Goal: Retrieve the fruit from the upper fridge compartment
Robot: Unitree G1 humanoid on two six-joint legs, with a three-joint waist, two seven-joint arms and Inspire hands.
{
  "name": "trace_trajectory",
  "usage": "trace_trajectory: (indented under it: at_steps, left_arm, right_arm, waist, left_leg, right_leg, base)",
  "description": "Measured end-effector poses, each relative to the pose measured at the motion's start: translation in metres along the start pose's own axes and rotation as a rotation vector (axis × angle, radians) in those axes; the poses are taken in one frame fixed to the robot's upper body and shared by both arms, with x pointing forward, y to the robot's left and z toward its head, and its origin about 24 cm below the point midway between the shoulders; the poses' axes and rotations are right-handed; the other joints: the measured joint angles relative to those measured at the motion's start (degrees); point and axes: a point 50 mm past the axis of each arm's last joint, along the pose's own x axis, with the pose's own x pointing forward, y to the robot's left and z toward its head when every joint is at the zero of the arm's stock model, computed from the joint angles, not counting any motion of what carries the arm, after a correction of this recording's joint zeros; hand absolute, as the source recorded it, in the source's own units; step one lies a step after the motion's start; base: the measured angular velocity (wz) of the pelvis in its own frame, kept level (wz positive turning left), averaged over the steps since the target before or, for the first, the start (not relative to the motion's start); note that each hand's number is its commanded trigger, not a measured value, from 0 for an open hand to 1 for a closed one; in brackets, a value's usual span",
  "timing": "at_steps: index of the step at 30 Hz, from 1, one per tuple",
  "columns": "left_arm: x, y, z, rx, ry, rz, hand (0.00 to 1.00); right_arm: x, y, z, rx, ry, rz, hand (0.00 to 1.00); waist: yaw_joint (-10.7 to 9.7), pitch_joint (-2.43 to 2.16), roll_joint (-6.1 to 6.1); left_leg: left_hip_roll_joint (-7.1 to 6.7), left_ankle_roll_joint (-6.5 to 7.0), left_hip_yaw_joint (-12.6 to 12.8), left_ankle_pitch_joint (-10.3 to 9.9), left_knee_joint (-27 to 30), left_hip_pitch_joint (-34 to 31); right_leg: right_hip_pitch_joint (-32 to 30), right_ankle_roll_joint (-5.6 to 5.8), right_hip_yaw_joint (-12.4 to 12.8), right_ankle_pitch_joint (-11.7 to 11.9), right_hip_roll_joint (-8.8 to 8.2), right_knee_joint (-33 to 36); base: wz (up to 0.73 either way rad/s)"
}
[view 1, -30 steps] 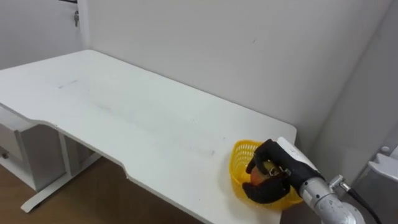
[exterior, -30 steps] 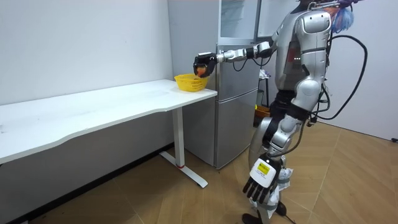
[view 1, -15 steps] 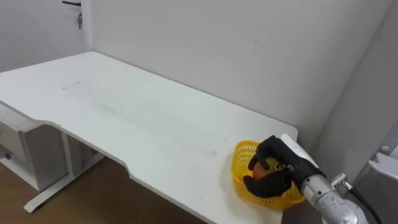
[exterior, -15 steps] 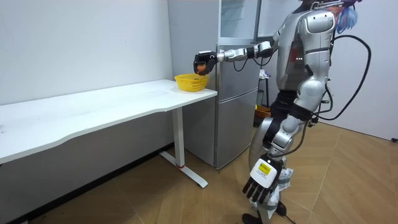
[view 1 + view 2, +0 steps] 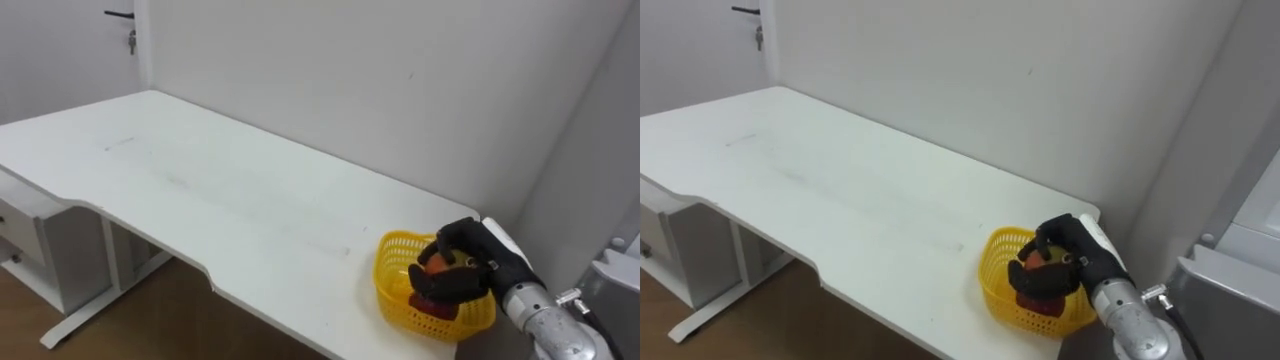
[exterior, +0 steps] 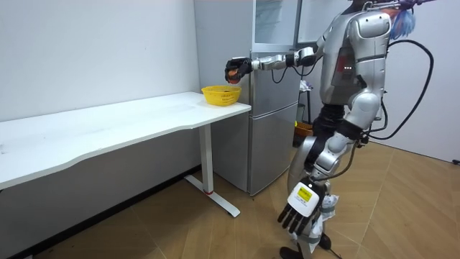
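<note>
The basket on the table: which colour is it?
The basket is yellow, clearest in the left eye view.

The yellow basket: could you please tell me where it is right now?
In the eye views the yellow basket sits lower right, on the white table corner beside the fridge, just under the right hand gripping an orange fruit.

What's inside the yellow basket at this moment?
The yellow basket shows bare mesh on its left inner wall. The right hand, curled round an orange-red round item, is in front of the rest, but a dark red fruit shows in the basket below the hand.
</note>
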Motion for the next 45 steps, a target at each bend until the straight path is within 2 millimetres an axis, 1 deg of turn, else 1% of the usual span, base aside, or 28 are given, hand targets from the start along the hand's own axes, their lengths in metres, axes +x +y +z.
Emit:
trace_trajectory:
  at_steps: [4,6,7,8,9,10,12,14,15,18,27,31,32,34,35,39,45]
  left_arm:
    - [-0.002,-0.006,-0.006,-0.001,0.017,-0.014,0.0]
    - [-0.004,-0.012,-0.011,-0.003,0.034,-0.029,0.0]
    - [-0.004,-0.013,-0.012,-0.004,0.038,-0.032,0.0]
    - [-0.005,-0.015,-0.014,-0.005,0.044,-0.038,0.0]
    - [-0.005,-0.016,-0.014,-0.005,0.045,-0.043,0.0]
    - [-0.005,-0.016,-0.014,-0.006,0.045,-0.044,0.0]
    - [-0.005,-0.017,-0.013,-0.007,0.046,-0.049,0.0]
    - [-0.005,-0.018,-0.013,-0.007,0.047,-0.051,0.0]
    - [-0.005,-0.018,-0.013,-0.007,0.048,-0.051,0.0]
    - [-0.005,-0.018,-0.013,-0.007,0.048,-0.053,0.0]
    - [-0.005,-0.018,-0.013,0.0,0.048,-0.054,0.0]
    - [-0.005,-0.018,-0.013,0.0,0.048,-0.054,0.0]
    - [-0.005,-0.018,-0.013,0.0,0.048,-0.054,0.0]
    - [-0.005,-0.018,-0.012,-0.001,0.047,-0.054,0.0]
    - [-0.005,-0.018,-0.012,-0.001,0.046,-0.053,0.0]
    - [-0.004,-0.017,-0.01,-0.001,0.04,-0.052,0.0]
    - [-0.004,-0.016,-0.009,-0.003,0.036,-0.066,0.0]
  right_arm:
    - [0.002,-0.002,0.001,0.041,0.004,-0.01,1.0]
    - [0.002,-0.003,0.0,0.057,0.006,-0.019,1.0]
    - [0.002,-0.003,0.0,0.062,0.009,-0.02,0.94]
    - [0.002,-0.003,-0.003,0.063,0.02,-0.023,0.69]
    - [0.002,-0.004,-0.005,0.061,0.032,-0.027,0.07]
    - [0.002,-0.005,-0.006,0.06,0.037,-0.029,0.0]
    - [0.004,-0.007,-0.01,0.039,0.062,-0.036,0.0]
    - [0.004,-0.009,-0.013,0.019,0.081,-0.04,0.0]
    - [0.004,-0.009,-0.015,0.017,0.089,-0.041,0.0]
    - [0.003,-0.01,-0.018,0.014,0.104,-0.046,0.0]
    - [0.005,-0.014,-0.022,-0.028,0.134,-0.059,0.0]
    - [0.005,-0.014,-0.022,-0.026,0.135,-0.061,0.0]
    - [0.005,-0.014,-0.023,-0.026,0.136,-0.061,0.0]
    - [0.005,-0.014,-0.023,-0.026,0.137,-0.063,0.0]
    - [0.005,-0.014,-0.023,-0.027,0.137,-0.063,0.0]
    - [0.004,-0.015,-0.027,-0.034,0.158,-0.066,0.0]
    - [0.008,-0.017,-0.022,-0.025,0.146,-0.073,0.0]
  waist:
    - [0.1,-0.04,0.53]
    - [0.1,-0.04,0.97]
    - [0.1,-0.05,1.06]
    - [0.1,-0.09,1.15]
    - [0.1,-0.11,1.13]
    - [0.1,-0.11,1.14]
    - [0.2,-0.1,1.17]
    - [0.3,-0.14,1.12]
    - [0.3,-0.19,1.05]
    - [0.3,-0.3,0.92]
    - [0.6,-0.4,0.68]
    - [0.6,-0.22,0.51]
    - [0.6,-0.13,0.42]
    - [0.6,0.19,0.4]
    - [0.6,0.25,0.25]
    - [0.7,0.23,0.14]
    - [0.7,0.05,-0.09]
  left_leg:
    - [0.02,0.01,-0.1,0.0,0.1,0.2]
    - [0.01,0.02,-0.1,0.0,0.1,0.6]
    - [0.0,0.02,-0.1,0.0,0.1,0.8]
    - [-0.02,0.02,-0.3,0.0,0.1,0.9]
    - [-0.08,0.04,-0.5,0.0,0.3,0.9]
    - [-0.11,0.05,-0.6,0.0,0.3,0.9]
    - [-0.21,0.17,-1.3,0.1,0.4,0.8]
    - [-0.31,0.26,-1.3,0.2,0.4,0.9]
    - [-0.72,0.31,-1.4,0.2,0.4,0.9]
    - [-0.97,0.43,-1.8,0.3,0.3,0.9]
    - [-1.05,0.82,-1.8,0.7,-0.6,1.0]
    - [-1.07,0.83,-1.8,0.7,-0.9,1.0]
    - [-1.08,0.83,-1.8,0.7,-0.9,1.0]
    - [-1.09,0.83,-1.8,0.7,-1.0,0.9]
    - [-1.09,0.83,-1.9,0.7,-1.0,0.9]
    - [-1.1,0.83,-1.9,0.7,-1.0,0.8]
    - [-1.08,0.82,-1.9,0.7,-1.5,0.9]
  right_leg:
    - [0.3,0.01,-0.2,0.0,-0.01,0.0]
    - [0.7,0.02,-0.2,0.0,-0.07,0.1]
    - [0.9,0.04,-0.2,0.0,-0.08,0.1]
    - [1.1,0.1,-0.2,-0.1,-0.07,0.0]
    - [1.2,0.17,-0.1,-0.2,-0.06,0.0]
    - [1.2,0.22,-0.1,-0.2,-0.06,0.0]
    - [1.2,0.33,-0.1,-0.3,-0.12,0.0]
    - [1.2,0.36,-0.1,-0.3,-0.18,0.0]
    - [1.2,0.39,-0.1,-0.3,-0.18,0.0]
    - [1.3,0.54,-0.1,-0.3,-0.08,0.0]
    - [1.3,0.86,-0.1,-0.4,-0.44,-0.1]
    - [1.2,0.94,-0.1,-0.4,-0.44,-0.1]
    - [1.2,0.96,-0.1,-0.4,-0.44,-0.2]
    - [1.2,0.97,-0.1,-0.4,-0.43,-0.2]
    - [1.2,0.97,0.0,-0.4,-0.38,-0.4]
    - [1.2,1.0,0.1,-0.4,-0.24,-0.9]
    - [0.9,1.01,0.4,-0.4,-0.24,-0.9]
  base:
    - [0.04]
    - [0.0]
    - [0.03]
    - [0.08]
    - [0.09]
    - [0.1]
    - [0.07]
    - [0.05]
    - [0.04]
    - [0.04]
    - [0.02]
    - [0.0]
    - [0.0]
    - [0.0]
    - [0.0]
    - [0.0]
    - [0.0]
